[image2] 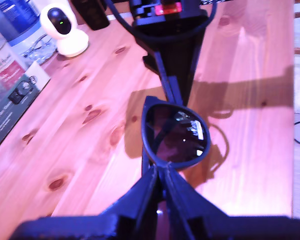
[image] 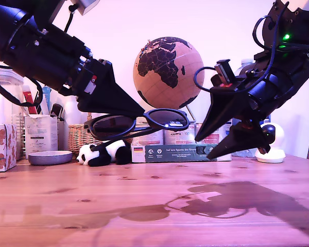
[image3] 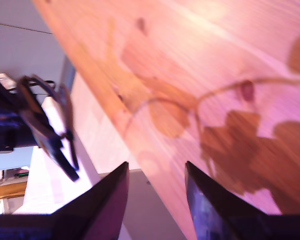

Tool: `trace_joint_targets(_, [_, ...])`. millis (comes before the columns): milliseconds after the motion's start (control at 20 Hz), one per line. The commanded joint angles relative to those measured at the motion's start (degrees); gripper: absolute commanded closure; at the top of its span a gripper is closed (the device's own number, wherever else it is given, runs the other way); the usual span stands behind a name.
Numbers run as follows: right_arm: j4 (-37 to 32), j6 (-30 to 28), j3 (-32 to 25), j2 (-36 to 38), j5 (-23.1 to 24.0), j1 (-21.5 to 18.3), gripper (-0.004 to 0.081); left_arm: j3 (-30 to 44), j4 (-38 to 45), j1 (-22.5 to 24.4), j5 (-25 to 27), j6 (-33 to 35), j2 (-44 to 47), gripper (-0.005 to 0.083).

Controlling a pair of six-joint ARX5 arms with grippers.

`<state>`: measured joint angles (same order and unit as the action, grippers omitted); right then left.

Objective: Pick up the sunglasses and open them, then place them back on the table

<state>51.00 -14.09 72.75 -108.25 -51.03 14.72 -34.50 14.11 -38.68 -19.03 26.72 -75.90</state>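
My first gripper [image2: 159, 172] slopes down from the exterior view's left, jaws pinched on the sunglasses [image: 139, 123] at one lens end, frame held out past the tips, clear above the table [image: 144, 206]. My second gripper [image3: 155, 172] hangs apart, jaws spread, empty. Temple arms hard to make out.

My first gripper [image: 136, 114] reaches in from the exterior view's left, jaws pinched together on the sunglasses [image: 139, 123]. My second gripper [image: 208, 140] hangs at the exterior view's right, jaws spread apart, holding nothing.
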Motion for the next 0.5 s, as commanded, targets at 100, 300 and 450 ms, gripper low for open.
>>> trace_joint_targets(100, [0.35, 0.39, 0.72, -0.24, -4.22, 0.15, 0.0452, 0.42, 0.48, 1.42, -0.07, -0.39, -0.59, 0.0793])
trace_joint_targets(300, [1.51, 0.42, 0.74, -0.24, -3.41, 0.15, 0.0452, 0.42, 0.70, 2.86, -0.02, -0.81, -1.55, 0.0793])
trace_joint_targets(450, [1.49, 0.42, 0.77, -0.24, -3.41, 0.15, 0.0452, 0.33, 1.49, 3.85, 0.00, -0.76, -6.75, 0.0793])
